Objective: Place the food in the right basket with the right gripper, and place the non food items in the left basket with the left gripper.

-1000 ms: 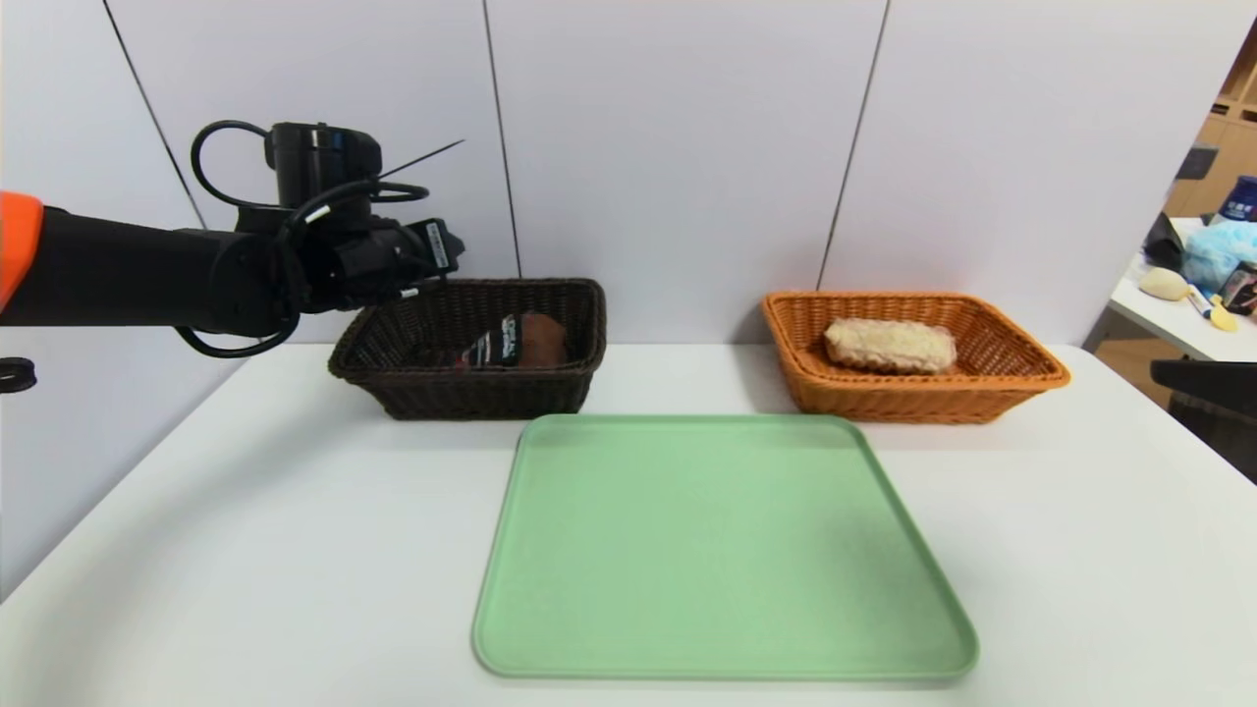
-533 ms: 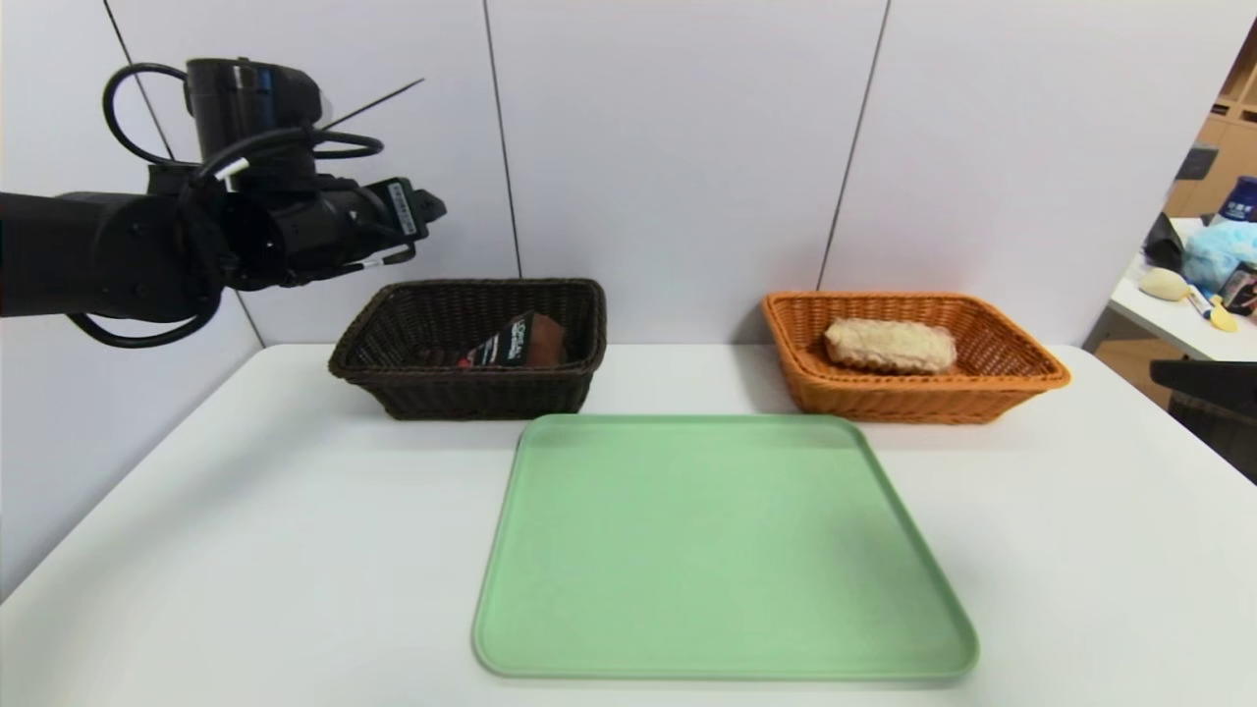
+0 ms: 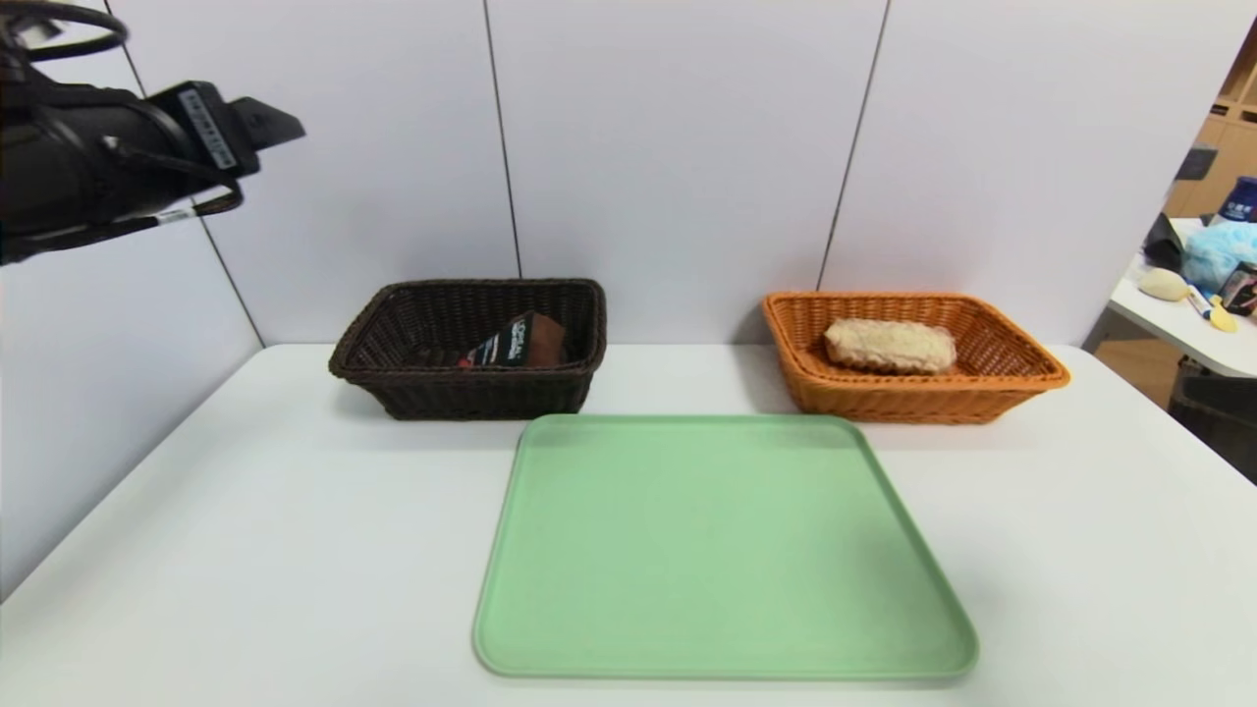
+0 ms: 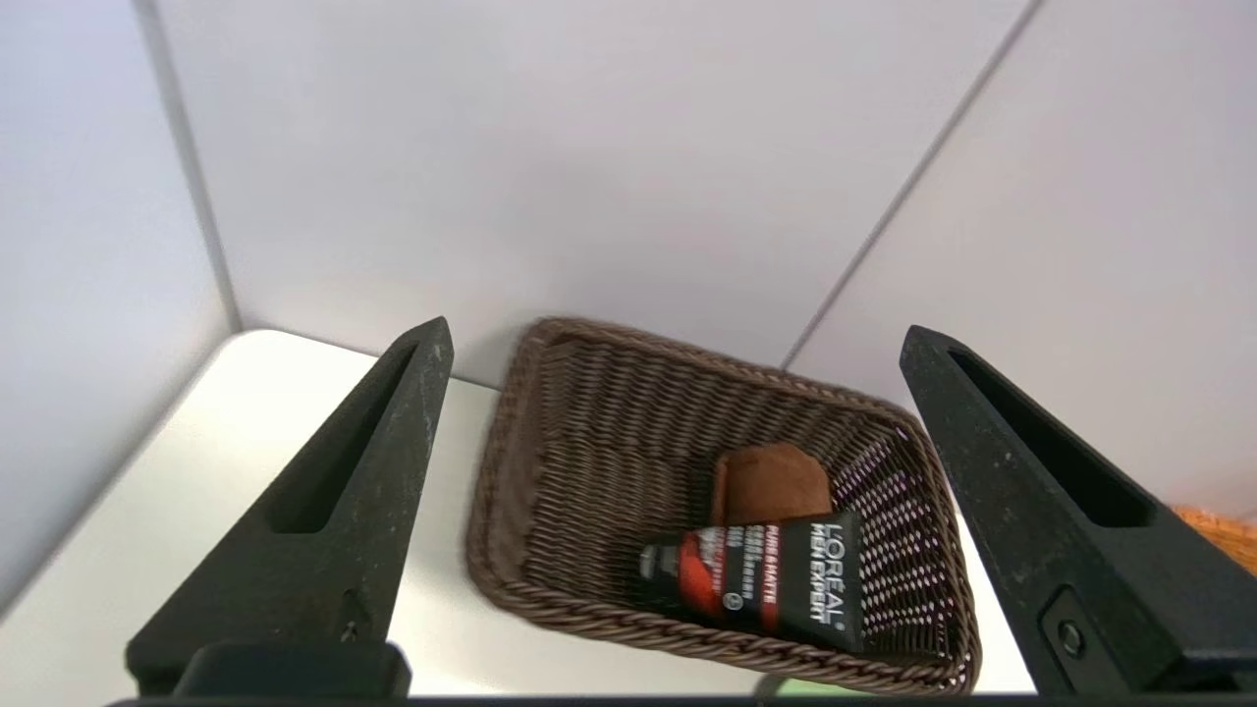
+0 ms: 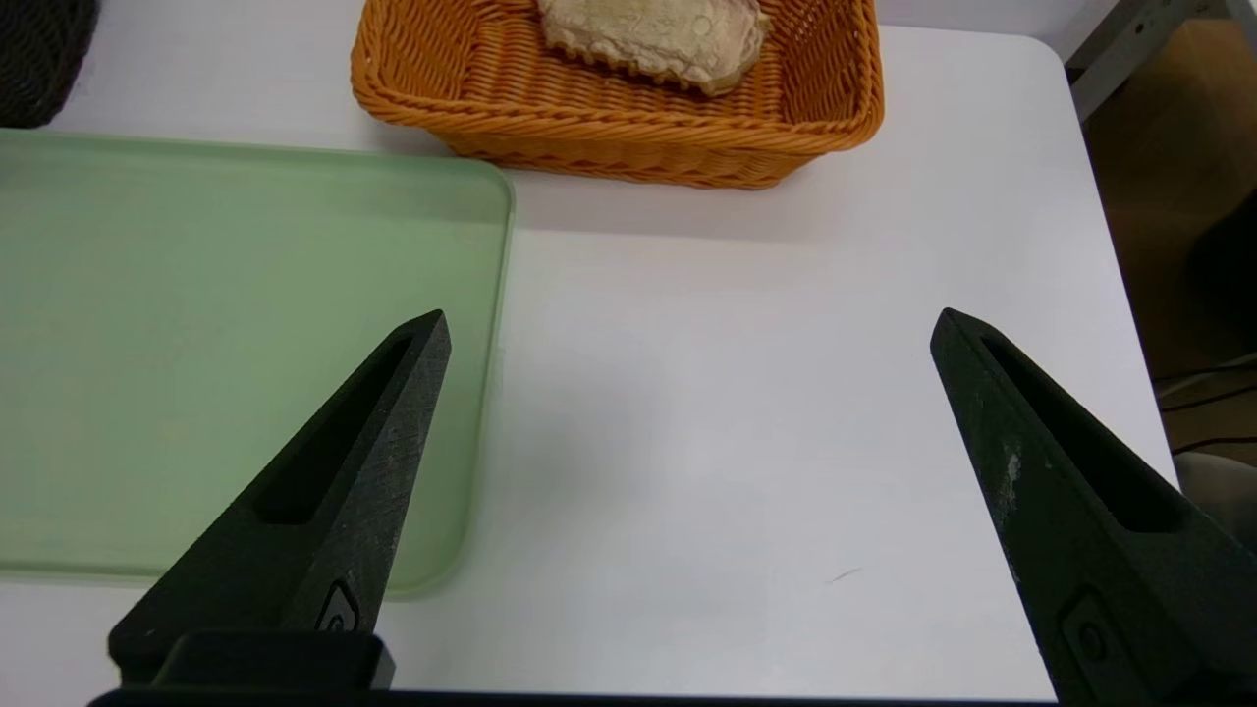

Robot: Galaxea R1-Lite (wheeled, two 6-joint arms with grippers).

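The dark brown left basket (image 3: 471, 393) holds the black squeeze tube (image 3: 503, 346) leaning on the brown rolled towel (image 3: 550, 339). My left gripper (image 3: 280, 123) hangs high up and to the left of that basket, open and empty. In the left wrist view the tube (image 4: 776, 579) and towel (image 4: 771, 481) lie in the basket (image 4: 628, 614), far below the spread left gripper (image 4: 676, 334). The bread loaf (image 3: 889, 346) rests in the orange right basket (image 3: 913, 398). In the right wrist view my right gripper (image 5: 689, 319) is open above bare table, short of the basket (image 5: 628, 128) and loaf (image 5: 653, 29).
A bare green tray (image 3: 722, 550) lies in front of both baskets; its corner (image 5: 196, 324) shows beside the right gripper. A wall stands right behind the baskets. A cluttered side table (image 3: 1208, 275) stands off to the right.
My left arm has risen and pulled back to the left, away from the dark basket, with its jaws spreading wider. The tube now rests in the basket against the towel.
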